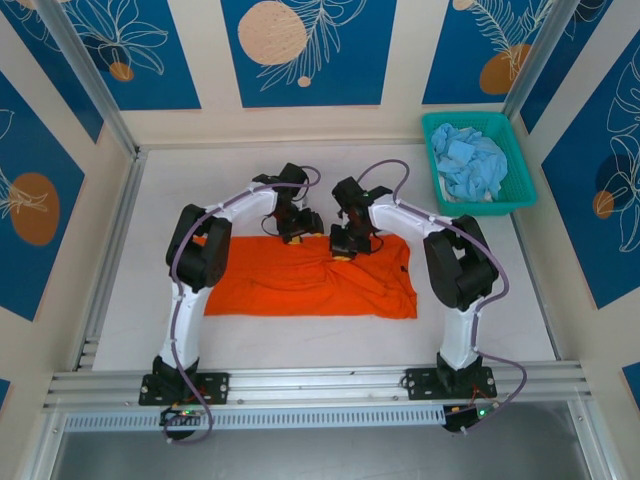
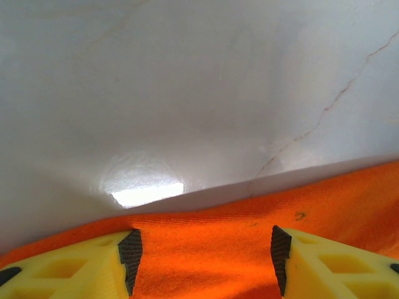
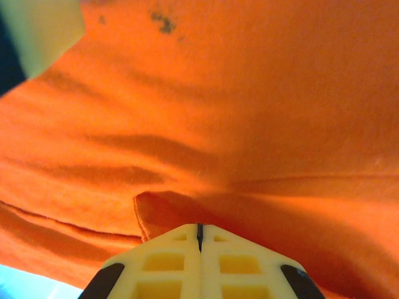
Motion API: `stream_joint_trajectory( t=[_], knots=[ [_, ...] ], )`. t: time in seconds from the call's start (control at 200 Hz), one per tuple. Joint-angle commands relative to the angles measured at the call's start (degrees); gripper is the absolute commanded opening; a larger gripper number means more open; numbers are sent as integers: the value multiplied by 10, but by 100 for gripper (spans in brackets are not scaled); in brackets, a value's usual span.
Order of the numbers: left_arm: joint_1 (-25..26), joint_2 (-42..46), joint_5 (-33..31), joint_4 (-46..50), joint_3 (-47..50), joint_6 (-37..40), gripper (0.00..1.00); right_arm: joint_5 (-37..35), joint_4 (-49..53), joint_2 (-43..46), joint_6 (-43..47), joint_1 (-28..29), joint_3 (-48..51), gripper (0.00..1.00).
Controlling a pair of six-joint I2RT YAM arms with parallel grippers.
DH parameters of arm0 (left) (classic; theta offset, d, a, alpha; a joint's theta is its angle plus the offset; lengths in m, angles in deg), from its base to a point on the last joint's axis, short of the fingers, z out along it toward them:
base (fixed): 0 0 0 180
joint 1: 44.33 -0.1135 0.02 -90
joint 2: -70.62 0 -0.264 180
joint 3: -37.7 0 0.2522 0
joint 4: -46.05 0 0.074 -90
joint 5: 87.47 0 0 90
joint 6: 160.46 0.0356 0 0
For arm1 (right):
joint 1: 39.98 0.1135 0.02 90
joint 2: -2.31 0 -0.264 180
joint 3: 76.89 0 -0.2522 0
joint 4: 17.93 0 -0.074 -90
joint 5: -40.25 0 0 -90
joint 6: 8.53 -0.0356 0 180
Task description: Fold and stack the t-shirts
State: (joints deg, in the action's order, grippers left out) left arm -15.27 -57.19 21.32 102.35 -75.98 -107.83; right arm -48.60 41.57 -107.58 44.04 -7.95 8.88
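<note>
Hidden or unclear: in the top view both arms cover the far edge of the bright orange cloth t-shirt (image 1: 310,280), and the left arm's elbow covers its left end. The pale sky blue cloth t-shirts (image 1: 472,165) lie crumpled in the teal plastic mesh basket (image 1: 428,150), so they cannot be counted. In both wrist views the finger bodies are cut off by the lower frame edge. Small dark specks on the orange cloth (image 3: 165,23) are too blurred to identify.

Location: the bright orange cloth t-shirt lies spread across the middle of the white table (image 1: 300,340), long side running left to right. The basket stands at the far right corner, well apart from it.

Arm pose: both arms reach forward and bend inward, wrists pitched down over the shirt's far edge near its centre.

Left end effector (image 2: 202,252) – open, with its yellow fingers (image 2: 87,265) apart over the cloth edge and bare table beyond.

Right end effector (image 3: 199,233) – fingers pressed together on a raised fold of the orange cloth; creases in the shirt run toward it in the top view (image 1: 345,250)
</note>
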Motion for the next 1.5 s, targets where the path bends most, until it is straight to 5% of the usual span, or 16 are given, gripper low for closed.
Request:
stream_joint_trajectory(
  t=[0.0,0.16,0.39,0.635,0.76,0.965,1.18,1.495],
  knots=[
    [0,-30,-27,36,-6,10,60,-7,42,21,-10,20,11,7],
    [0,-32,-28,37,-6,14,60,7,46,25,-49,57,36,9],
    [0,-36,-30,41,-20,25,62,45,34,49,-148,113,89,39],
    [0,-37,-30,48,-38,55,65,55,13,167,-184,69,152,49],
    [-1,-32,-40,52,-46,73,66,45,-10,207,-181,3,169,48],
    [-1,-46,-35,78,-77,78,66,54,-40,148,-146,-69,175,25],
    [-2,-58,-51,85,-88,80,66,61,-63,84,-117,-52,184,17],
    [-4,-66,-43,90,-106,81,67,23,-33,201,-137,-14,289,23]
  ],
)
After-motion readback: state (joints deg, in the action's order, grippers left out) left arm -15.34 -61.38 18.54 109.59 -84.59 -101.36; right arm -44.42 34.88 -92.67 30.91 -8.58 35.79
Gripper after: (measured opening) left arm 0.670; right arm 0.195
